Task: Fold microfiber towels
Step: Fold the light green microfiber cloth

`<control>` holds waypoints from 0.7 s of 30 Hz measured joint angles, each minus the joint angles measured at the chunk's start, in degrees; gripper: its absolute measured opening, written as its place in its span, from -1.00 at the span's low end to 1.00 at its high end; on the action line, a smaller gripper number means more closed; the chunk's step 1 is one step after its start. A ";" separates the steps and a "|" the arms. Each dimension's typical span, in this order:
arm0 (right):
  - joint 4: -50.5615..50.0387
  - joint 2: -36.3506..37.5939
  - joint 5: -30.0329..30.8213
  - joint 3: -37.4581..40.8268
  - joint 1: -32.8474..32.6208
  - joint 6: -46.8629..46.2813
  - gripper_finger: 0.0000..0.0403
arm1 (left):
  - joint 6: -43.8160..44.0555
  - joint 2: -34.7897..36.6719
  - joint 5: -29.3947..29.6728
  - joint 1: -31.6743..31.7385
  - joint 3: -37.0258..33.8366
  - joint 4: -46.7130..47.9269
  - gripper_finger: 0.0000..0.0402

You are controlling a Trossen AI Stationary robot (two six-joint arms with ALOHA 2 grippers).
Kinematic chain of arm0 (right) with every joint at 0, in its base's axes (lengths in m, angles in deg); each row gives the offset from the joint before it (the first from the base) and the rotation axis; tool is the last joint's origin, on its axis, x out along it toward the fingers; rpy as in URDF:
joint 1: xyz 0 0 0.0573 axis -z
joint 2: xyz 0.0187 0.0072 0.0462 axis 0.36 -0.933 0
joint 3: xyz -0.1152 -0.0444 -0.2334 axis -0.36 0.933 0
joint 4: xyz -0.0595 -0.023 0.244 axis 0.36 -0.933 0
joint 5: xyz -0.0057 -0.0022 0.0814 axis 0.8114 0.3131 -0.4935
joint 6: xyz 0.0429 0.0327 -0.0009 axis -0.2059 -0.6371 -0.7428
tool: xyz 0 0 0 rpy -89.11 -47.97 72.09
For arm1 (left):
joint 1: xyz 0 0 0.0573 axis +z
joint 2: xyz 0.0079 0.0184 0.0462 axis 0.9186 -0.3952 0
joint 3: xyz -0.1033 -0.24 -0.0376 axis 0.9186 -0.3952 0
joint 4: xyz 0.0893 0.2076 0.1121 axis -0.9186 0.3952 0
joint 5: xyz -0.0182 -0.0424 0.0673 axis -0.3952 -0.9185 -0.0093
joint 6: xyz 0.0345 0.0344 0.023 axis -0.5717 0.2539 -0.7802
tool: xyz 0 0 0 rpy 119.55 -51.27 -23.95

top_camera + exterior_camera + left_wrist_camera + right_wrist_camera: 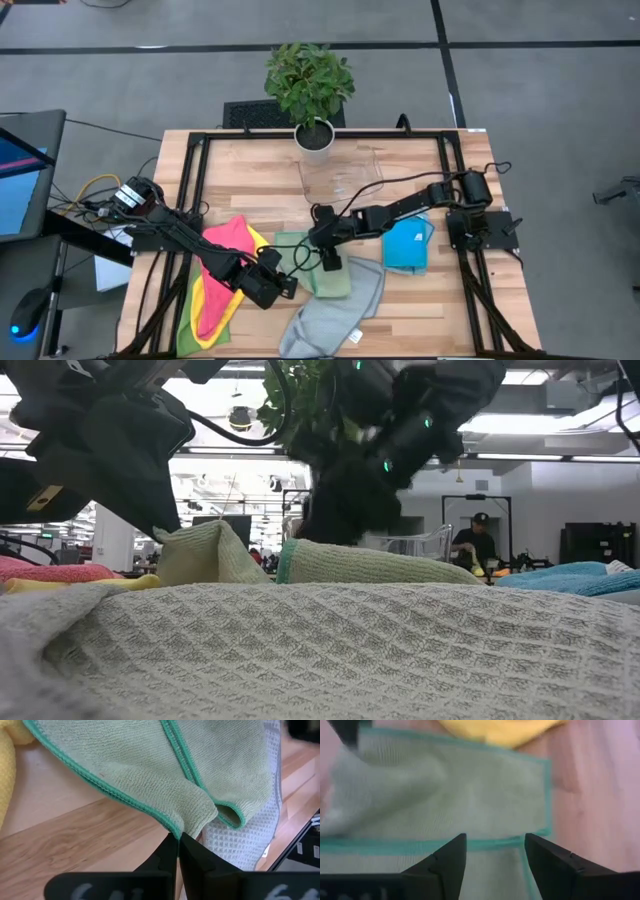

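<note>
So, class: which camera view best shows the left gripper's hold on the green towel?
The left wrist view: the left gripper is shut on the green towel at its teal-edged corner. The high view shows both small. The low view shows a lifted corner. The right wrist view shows mostly the towel past the open right gripper.

In the high view the desk (400, 310) fills the middle and lower frame. At its upper edge, centre, stands a potted plant (312, 95), and just below it lies a tray (340, 178). At lower left a heap of towels (222, 285) lies on the desk. The left gripper (288, 283) sits just right of that heap, its jaws pinched on a corner of the folded towel (318, 268) at lower centre. The right gripper (331, 263) hangs over that same towel, jaws apart. Below it, at the bottom centre, another towel (335, 315) lies spread. To the right of centre lies a further folded towel (408, 245).
</note>
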 joint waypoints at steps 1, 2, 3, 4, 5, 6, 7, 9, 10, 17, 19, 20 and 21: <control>0.57 -0.94 0.11 -0.06 -0.26 0.28 0.11 | 0.04 0.00 0.06 0.00 0.00 -0.02 -0.99; -0.07 -1.59 0.10 0.18 -0.32 0.52 0.09 | 0.07 0.00 0.23 0.00 0.00 -0.03 -0.99; -0.14 -2.39 0.06 0.16 -0.34 0.57 0.07 | 0.41 0.00 0.30 0.00 0.00 -0.01 -0.99; 0.41 -3.29 -0.07 -0.40 -0.35 0.57 0.05 | 0.65 0.00 0.31 0.00 0.00 0.03 -0.99; 0.64 -3.74 -0.06 -0.75 -0.33 0.52 0.03 | 0.76 0.00 0.35 0.00 0.00 0.10 -0.99; 0.58 -3.76 -0.04 -0.85 -0.29 0.21 0.01 | 0.89 0.02 0.35 0.00 0.00 0.10 -0.99; 0.55 -3.76 0.01 -0.97 -0.26 0.10 0.00 | 0.93 0.02 0.35 0.00 0.00 0.06 -0.99; 0.61 -3.73 0.12 -1.14 -0.22 0.00 -0.03 | 1.08 0.02 0.35 0.00 0.00 0.05 -0.99; 0.28 -3.40 0.10 -1.14 -0.23 0.01 -0.04 | 1.11 0.02 0.35 0.00 0.00 0.02 -0.99; 0.02 0.68 -0.02 -1.27 -0.27 1.09 -0.05 | 1.50 0.02 0.68 0.00 0.00 0.01 -0.99; -0.05 0.47 -0.03 -1.19 0.07 1.49 -0.05 | 1.48 0.02 0.89 0.00 0.00 0.01 -0.99; 0.61 -0.02 -0.12 -1.18 0.26 1.49 -0.05 | 1.43 0.02 0.90 0.00 0.00 0.03 -0.99; 1.26 -0.63 -0.35 -1.23 0.34 1.46 -0.05 | 1.31 0.02 0.90 0.00 0.00 0.01 -0.99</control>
